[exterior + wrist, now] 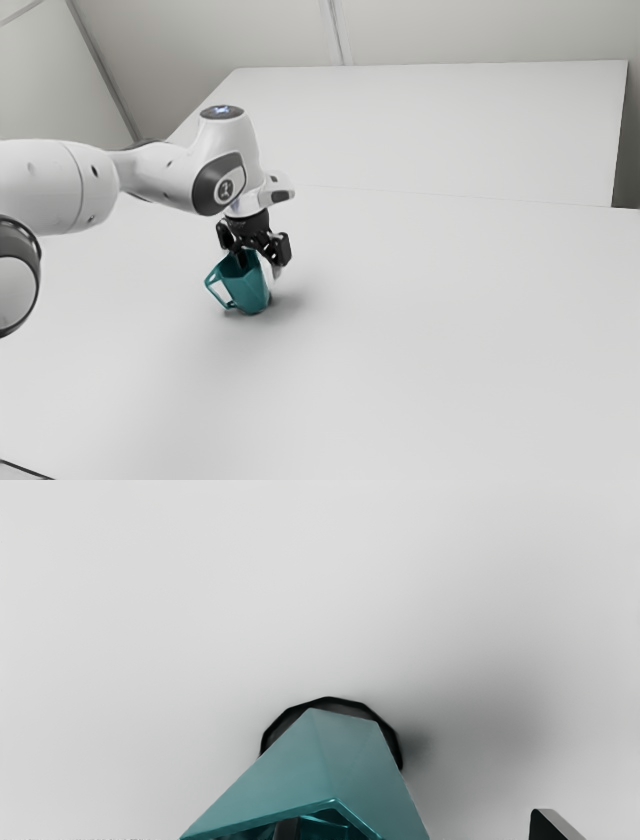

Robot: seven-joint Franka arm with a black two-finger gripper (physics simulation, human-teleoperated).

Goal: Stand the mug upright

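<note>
In the exterior view, the teal, faceted mug with an angular handle (246, 287) is on the pale, smooth surface (430, 330), mouth up, handle toward the exterior view's left. It looks close to upright, perhaps leaning slightly left; I can't tell whether its base sits flat. My black two-finger claw (259, 266) is down at the mouth, one finger inside and the other outside on the right.

In the wrist view, the claw is open, its fingers wide apart across the mug's wall, with clear space between that wall and the outer finger (556, 826). I can't tell if the inner finger (286, 828) is touching. The mug's dark base rim (327, 700) shows beyond the wall. My worry is that inner finger: any sideways drift could press the wall and tip the mug, and a slanted lift could snag its lip.
</note>
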